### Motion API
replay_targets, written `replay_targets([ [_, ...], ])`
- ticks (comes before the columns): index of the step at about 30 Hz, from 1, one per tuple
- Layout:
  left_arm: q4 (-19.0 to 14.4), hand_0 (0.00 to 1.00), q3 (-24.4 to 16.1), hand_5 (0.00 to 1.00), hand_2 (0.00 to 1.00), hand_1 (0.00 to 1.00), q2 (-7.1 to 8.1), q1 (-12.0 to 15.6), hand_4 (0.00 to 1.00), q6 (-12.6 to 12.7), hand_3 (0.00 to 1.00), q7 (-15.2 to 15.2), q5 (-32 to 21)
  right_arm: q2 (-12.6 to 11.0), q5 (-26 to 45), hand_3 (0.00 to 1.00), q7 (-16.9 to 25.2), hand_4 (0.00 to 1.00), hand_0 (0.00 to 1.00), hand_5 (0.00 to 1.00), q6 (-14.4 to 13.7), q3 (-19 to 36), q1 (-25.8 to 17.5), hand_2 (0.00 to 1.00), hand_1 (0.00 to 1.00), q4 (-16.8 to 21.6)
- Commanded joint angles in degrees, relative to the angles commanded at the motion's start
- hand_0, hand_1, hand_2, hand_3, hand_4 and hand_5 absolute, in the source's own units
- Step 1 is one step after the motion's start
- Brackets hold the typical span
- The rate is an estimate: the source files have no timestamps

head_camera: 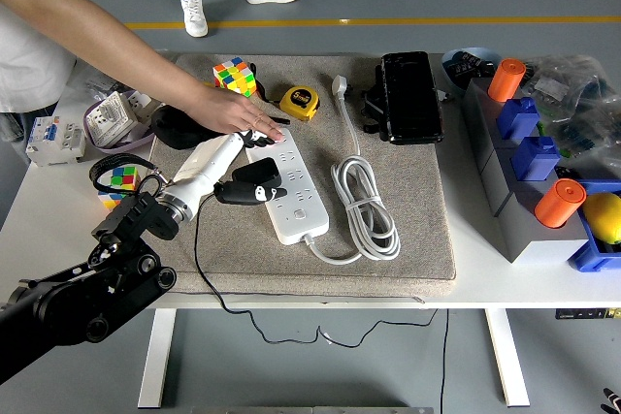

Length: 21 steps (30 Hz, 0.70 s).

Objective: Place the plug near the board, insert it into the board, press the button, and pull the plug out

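A white power strip [294,191] lies on the grey mat [417,230], its white cord coiled [366,203] to its right. A person's hand [236,111] presses flat on the strip's far end. My left hand [245,176] reaches in from the lower left on a white forearm. It is shut on the black plug [245,191], which hangs just off the strip's left edge, out of the sockets. The plug's thin black cable [197,239] trails down over the table's front edge. Part of my fingers lies hidden under the person's hand.
At the back of the mat are a Rubik's cube [235,76], a yellow tape measure [300,102] and a black case [408,96]. A second cube [123,179] sits at the left. Grey blocks with orange cylinders [559,203] and blue pieces [535,157] fill the right side.
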Motion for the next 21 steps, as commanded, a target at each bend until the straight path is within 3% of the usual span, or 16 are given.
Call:
replay_targets([
  [3, 0.9, 0.708, 0.6, 0.376, 0.748, 0.727, -0.35, -0.5, 0.998, 0.0, 0.753, 1.2, 0.5, 0.0, 0.0, 0.542, 0.0, 0.824, 0.609, 0.493, 0.0, 0.1, 0.0, 0.664, 0.666, 0.0],
  [4, 1.1, 0.627, 0.8, 0.357, 0.699, 0.672, -0.42, -0.7, 0.998, 0.0, 0.716, 1.3, 0.5, 0.0, 0.0, 0.541, 0.0, 0.824, 0.609, 0.494, 0.0, 0.1, 0.0, 0.664, 0.666, 0.0],
  [9, 2.2, 0.627, 1.8, 0.357, 0.699, 0.672, -0.84, -1.5, 0.998, -0.2, 0.716, 2.6, 1.1, -0.1, 0.0, 0.541, 0.0, 0.824, 0.609, 0.494, -0.1, 0.0, 0.0, 0.664, 0.666, 0.1],
  [10, 2.4, 0.538, 1.9, 0.362, 0.662, 0.636, -0.94, -1.6, 0.998, -0.4, 0.670, 3.0, 1.2, -0.1, -0.1, 0.542, 0.0, 0.824, 0.609, 0.494, -0.1, 0.1, 0.0, 0.664, 0.666, 0.2],
  [21, 5.0, 0.484, 2.8, 0.363, 0.610, 0.602, -1.83, -2.9, 0.948, 0.4, 0.611, 3.6, 0.7, -0.1, -0.3, 0.541, 0.0, 0.823, 0.609, 0.495, -0.1, 0.2, -0.2, 0.664, 0.666, 0.3],
])
